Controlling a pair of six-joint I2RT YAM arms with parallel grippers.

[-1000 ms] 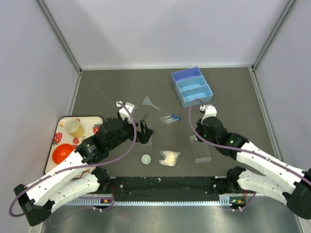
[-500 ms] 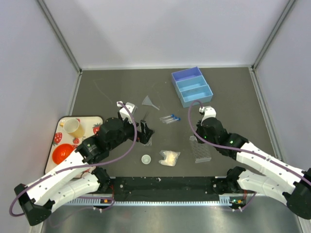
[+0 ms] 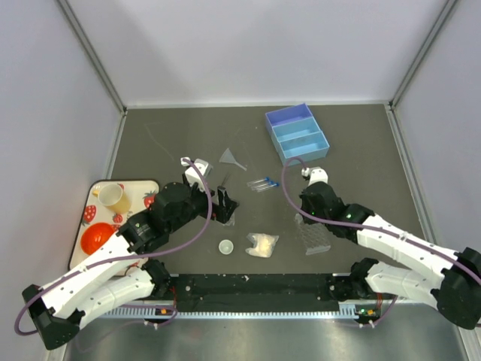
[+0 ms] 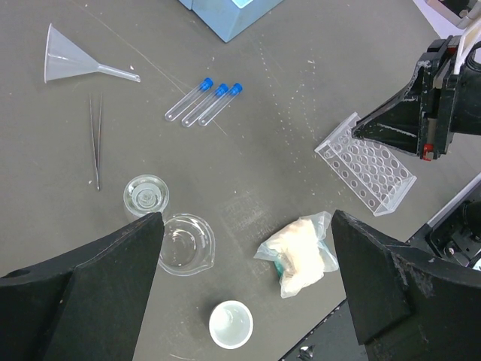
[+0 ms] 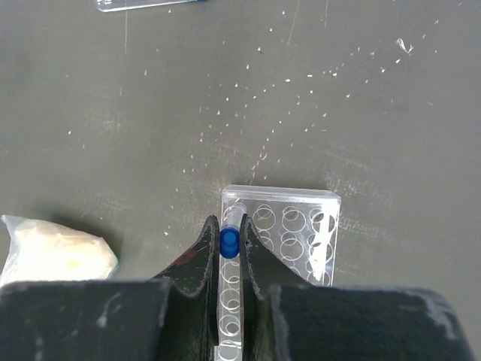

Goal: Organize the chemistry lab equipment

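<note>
Grips one blue-capped tube in the right gripper — clamped tight on it, over the left edge of the one rack. Has three more tubes lying side by side, well apart from the rack. Holds left gripper spread wide, empty — above one packet, one white dish, two clear glass vessels.

- A robot-testing lab bench is shown: a dark grey tabletop is enclosed by plain pale walls and aluminium frame posts.
- Two white-and-black robot arms are bolted to a black rail at the near edge.
- Chemistry ware is laid out: a clear plastic funnel, small clear blue-capped tubes, a clear rectangular tube rack, thin metal tweezers.
</note>
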